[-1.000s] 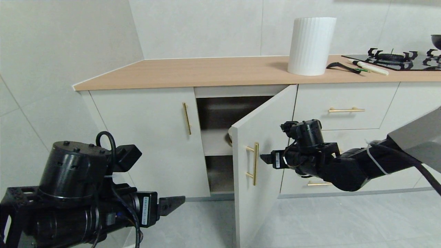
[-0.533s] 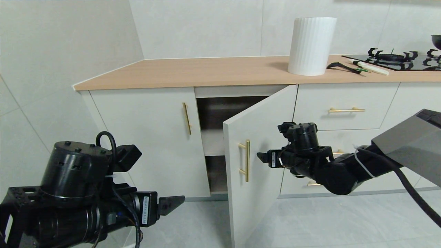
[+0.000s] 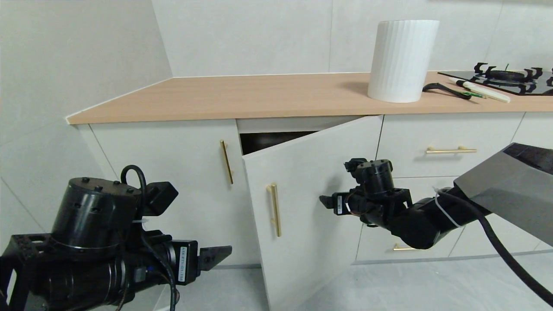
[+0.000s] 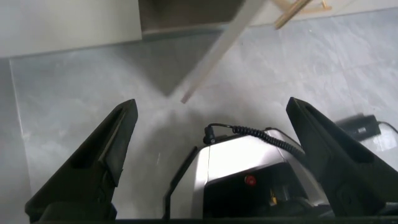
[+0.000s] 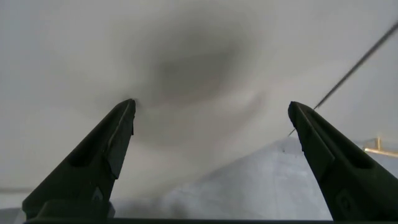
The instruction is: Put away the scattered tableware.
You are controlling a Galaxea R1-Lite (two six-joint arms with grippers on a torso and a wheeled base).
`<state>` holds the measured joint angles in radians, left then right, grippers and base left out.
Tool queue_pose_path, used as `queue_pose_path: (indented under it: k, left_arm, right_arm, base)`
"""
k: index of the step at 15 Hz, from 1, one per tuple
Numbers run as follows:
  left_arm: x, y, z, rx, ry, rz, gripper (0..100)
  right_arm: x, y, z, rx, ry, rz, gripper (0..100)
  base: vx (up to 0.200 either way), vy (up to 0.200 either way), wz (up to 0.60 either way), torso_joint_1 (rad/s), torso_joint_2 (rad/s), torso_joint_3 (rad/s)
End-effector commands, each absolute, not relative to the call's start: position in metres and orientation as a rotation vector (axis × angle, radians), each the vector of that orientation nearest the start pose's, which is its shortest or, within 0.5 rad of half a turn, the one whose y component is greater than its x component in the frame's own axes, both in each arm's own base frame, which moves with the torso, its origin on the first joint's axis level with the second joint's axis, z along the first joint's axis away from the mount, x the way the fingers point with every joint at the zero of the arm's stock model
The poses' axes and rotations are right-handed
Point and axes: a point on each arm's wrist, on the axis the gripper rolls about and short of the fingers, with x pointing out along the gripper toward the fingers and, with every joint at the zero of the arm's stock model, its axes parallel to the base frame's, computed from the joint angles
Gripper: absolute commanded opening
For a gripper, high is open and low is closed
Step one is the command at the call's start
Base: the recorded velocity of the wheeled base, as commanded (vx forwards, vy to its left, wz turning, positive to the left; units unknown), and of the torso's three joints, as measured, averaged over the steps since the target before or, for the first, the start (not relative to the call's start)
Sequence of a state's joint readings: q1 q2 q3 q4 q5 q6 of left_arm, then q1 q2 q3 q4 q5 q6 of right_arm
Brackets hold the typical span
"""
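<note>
The white cabinet door [image 3: 311, 164] with a gold handle [image 3: 274, 209] stands slightly ajar, a dark gap [image 3: 272, 139] showing at its top. My right gripper [image 3: 327, 201] is open, its tips at the door's front face to the right of the handle. In the right wrist view the gripper [image 5: 211, 106] points at the white door [image 5: 199, 56] close up. My left gripper [image 3: 222, 254] is open and empty, low at the left above the floor [image 4: 93, 81]. A black utensil [image 3: 445, 89] and a white-handled one [image 3: 484, 93] lie on the counter.
A tall white ribbed container [image 3: 402, 60] stands on the wooden counter [image 3: 242, 95], with a gas hob [image 3: 505, 77] to its right. Drawers with gold handles [image 3: 451, 150] sit right of the door. The left cabinet door [image 3: 173, 181] is closed. Walls close the corner at left.
The cabinet door has swung from wide open to nearly closed, with my right gripper following it leftward. The head view has also shifted. My left arm has moved too, though it keeps its place in the head view.
</note>
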<state>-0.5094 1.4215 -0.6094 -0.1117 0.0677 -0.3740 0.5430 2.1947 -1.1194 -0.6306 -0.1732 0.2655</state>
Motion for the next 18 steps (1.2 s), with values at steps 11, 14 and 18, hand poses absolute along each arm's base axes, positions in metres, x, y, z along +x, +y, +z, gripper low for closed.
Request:
queue_pose_path:
  k: [11, 14, 18]
  left_arm:
    - [0.184, -0.101, 0.155, -0.153, 0.748, -0.288, 100]
    - [0.184, -0.101, 0.155, -0.153, 0.748, -0.288, 100]
    - [0.184, -0.101, 0.155, -0.154, 0.747, -0.288, 100]
  right_arm:
    - [0.378, 0.247, 0.082, 0.309, 0.407, 0.247, 100]
    - [0.382, 0.249, 0.087, 0.358, 0.391, 0.24, 100]
    - [0.39, 0.252, 0.086, 0.367, 0.355, 0.179, 100]
  base:
    - [0.0, 0.0, 0.0, 0.0, 0.0, 0.0]
    - [0.0, 0.0, 0.0, 0.0, 0.0, 0.0]
    - [0.0, 0.0, 0.0, 0.0, 0.0, 0.0]
